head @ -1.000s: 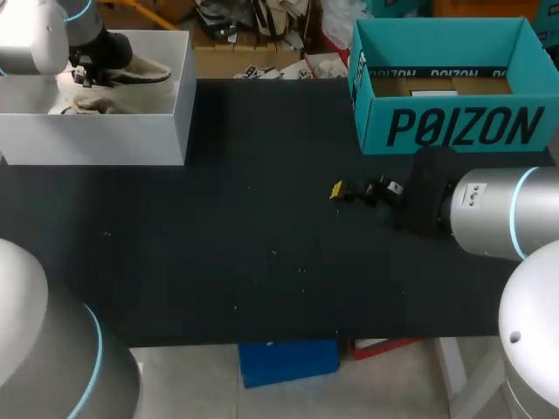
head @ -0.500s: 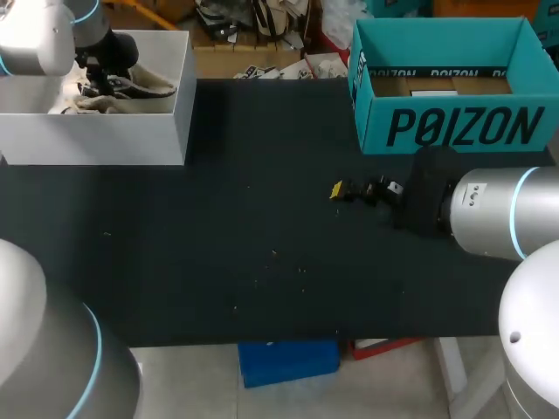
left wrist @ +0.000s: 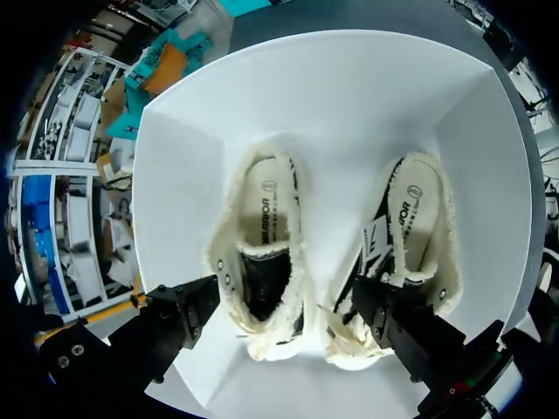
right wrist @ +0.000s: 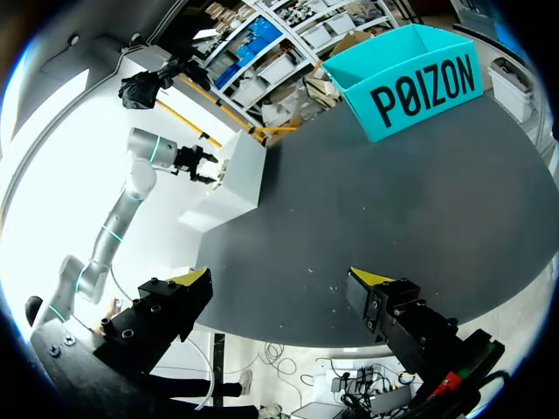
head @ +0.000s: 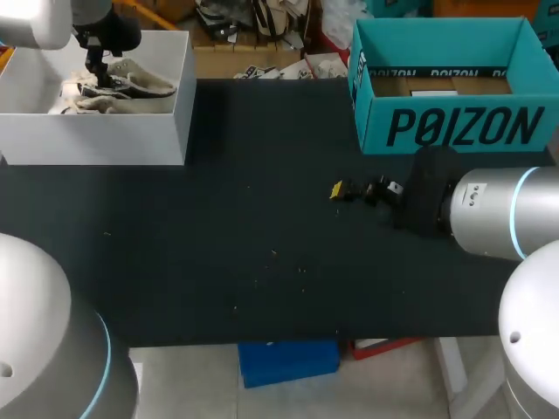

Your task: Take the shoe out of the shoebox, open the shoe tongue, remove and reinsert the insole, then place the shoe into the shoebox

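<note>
Left tool (left wrist: 286,301) hangs wide open over the white shoebox (left wrist: 349,105). Its 2 fingers straddle the toe end of the farther shoe, and one of them lies over the toe of the second shoe (left wrist: 410,236). I cannot tell whether either finger touches. Both shoes are cream with frayed edges and dark tongues. They lie side by side on the box floor, openings up and insoles showing. In the head view this tool (head: 94,63) sits above the pair at the box's far side, and the shoebox (head: 96,135) stands at the far left corner of the dark worktop (head: 262,262). A teal box (head: 454,87) stands well apart at the far right corner. Right tool (right wrist: 279,284) is open too, holding nothing, over bare worktop near the teal box.
</note>
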Controlling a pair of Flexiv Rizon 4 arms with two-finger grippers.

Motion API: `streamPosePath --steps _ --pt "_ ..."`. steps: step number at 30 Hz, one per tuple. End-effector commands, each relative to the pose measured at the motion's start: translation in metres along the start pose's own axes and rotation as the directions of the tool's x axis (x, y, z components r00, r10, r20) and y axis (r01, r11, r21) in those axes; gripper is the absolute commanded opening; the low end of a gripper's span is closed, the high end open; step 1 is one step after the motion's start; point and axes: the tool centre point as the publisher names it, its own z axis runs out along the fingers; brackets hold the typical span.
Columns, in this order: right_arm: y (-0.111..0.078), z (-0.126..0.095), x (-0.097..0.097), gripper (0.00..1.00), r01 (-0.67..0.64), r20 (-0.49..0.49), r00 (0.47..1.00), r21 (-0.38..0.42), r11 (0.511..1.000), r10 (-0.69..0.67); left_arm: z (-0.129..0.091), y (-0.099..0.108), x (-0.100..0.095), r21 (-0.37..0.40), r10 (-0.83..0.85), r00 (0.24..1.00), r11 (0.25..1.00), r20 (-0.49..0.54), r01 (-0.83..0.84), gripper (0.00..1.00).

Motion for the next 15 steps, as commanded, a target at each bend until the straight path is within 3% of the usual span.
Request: streamPosePath --steps 1,8,15 --pt "-0.003 0.001 0.0 1.0 -0.002 -0.001 1.0 -0.01 1.0 0.002 -0.048 -0.007 0.024 -0.018 -0.016 1.0 1.0 0.008 0.017 1.0" --pt "-0.003 0.001 0.0 1.0 -0.002 -0.001 1.0 -0.01 1.0 0.002 -0.102 -0.031 0.071 -0.006 -0.074 0.997 0.997 0.019 0.074 1.0" --pt "-0.003 0.001 0.0 1.0 -0.002 -0.001 1.0 -0.01 1.0 0.002 -0.153 -0.062 0.143 0.046 -0.152 0.988 0.988 0.029 0.15 1.0"
